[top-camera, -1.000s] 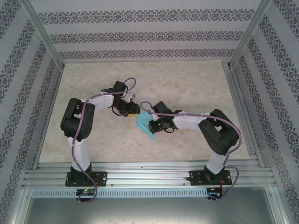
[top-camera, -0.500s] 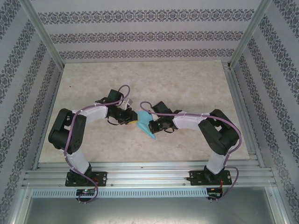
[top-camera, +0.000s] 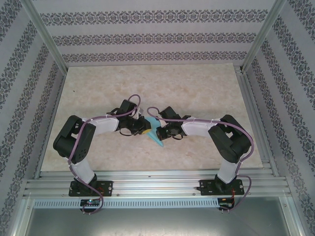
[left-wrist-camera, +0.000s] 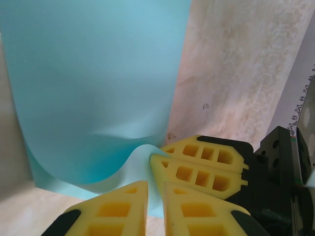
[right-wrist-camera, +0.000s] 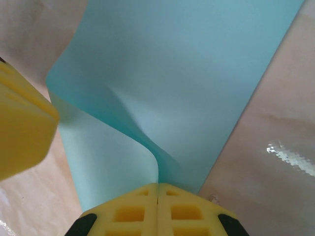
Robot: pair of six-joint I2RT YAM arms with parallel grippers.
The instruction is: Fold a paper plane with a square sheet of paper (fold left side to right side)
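Observation:
The square sheet of paper (top-camera: 155, 135) is turquoise and stands curled off the table between the two grippers, near mid-table. My right gripper (top-camera: 161, 129) is shut on one edge of it; the right wrist view shows the jaws (right-wrist-camera: 157, 186) pressed together, with the sheet (right-wrist-camera: 187, 73) bending up from them. My left gripper (top-camera: 143, 126) meets it from the left. In the left wrist view its jaws (left-wrist-camera: 155, 189) stand a narrow slit apart with the paper (left-wrist-camera: 98, 88) beyond them, right beside the right gripper (left-wrist-camera: 158, 152). The left fingers (right-wrist-camera: 24, 128) show at the right wrist view's left edge.
The marbled tabletop (top-camera: 197, 88) stretches bare behind and to both sides of the grippers. An aluminium rail (top-camera: 157, 179) carries both arm bases at the near edge. Patterned walls and metal posts close in the left, right and back.
My left arm has swung right to the paper, and its jaws have partly closed near the sheet's edge. The right gripper has held still, gripping the paper throughout.

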